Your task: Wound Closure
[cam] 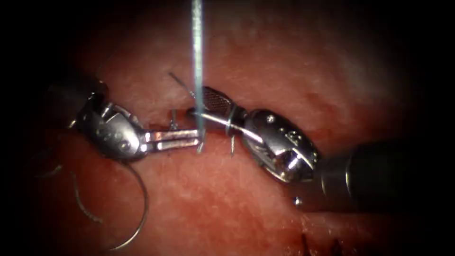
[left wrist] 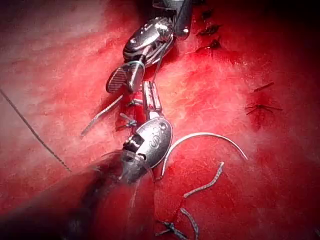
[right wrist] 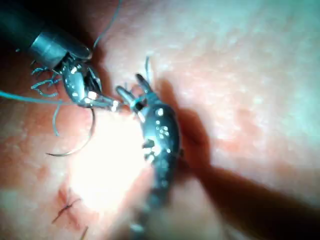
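Observation:
My left tool (cam: 198,140) reaches in from the left, its jaws shut on the thread (cam: 196,57), which runs taut straight up from them. My right tool (cam: 198,102) comes from the right with its jaws open and the thread looped around them, just above the left tool's tips. Neither tool holds the curved needle (cam: 145,208), which lies loose on the tissue (cam: 284,57) at the lower left, outside the tissue. In the left wrist view the needle (left wrist: 205,134) rests beside the left tool (left wrist: 149,87). In the right wrist view the right tool (right wrist: 134,80) gapes opposite the left tool (right wrist: 116,105).
A tied stitch with short tails (cam: 173,121) sits on the cut under the left jaws, and another tail (cam: 232,144) stands near the right tool. Cut ends of thread (left wrist: 205,185) lie near the needle. Earlier dark stitches (left wrist: 260,107) mark the tissue.

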Controlling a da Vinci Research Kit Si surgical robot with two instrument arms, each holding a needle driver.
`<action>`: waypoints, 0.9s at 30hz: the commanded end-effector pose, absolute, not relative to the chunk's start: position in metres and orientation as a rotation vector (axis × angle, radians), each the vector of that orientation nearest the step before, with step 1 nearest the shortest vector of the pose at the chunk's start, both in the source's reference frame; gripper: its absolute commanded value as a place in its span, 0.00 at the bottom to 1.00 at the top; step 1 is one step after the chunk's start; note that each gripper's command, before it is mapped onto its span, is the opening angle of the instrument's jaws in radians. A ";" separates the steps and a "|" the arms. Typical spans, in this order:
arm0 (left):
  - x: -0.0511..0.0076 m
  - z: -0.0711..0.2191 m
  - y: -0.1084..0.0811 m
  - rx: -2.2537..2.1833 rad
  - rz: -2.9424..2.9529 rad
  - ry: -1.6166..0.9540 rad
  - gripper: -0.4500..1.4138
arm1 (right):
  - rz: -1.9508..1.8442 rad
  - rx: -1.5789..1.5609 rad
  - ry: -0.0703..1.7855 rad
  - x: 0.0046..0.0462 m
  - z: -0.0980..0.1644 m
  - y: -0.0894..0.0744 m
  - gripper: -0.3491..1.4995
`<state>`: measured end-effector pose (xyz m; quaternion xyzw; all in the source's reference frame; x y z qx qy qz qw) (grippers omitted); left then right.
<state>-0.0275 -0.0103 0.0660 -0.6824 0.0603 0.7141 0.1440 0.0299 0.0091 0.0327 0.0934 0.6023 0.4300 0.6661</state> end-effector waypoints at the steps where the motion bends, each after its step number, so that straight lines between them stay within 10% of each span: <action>1: -0.0278 0.066 -0.011 -1.948 2.067 0.171 0.00 | 0.952 0.197 1.316 0.0308 0.033 0.009 0.36; 27: -0.0276 0.067 -0.010 -1.863 2.099 0.097 0.00 | 0.869 0.114 0.783 0.0368 0.035 0.010 0.30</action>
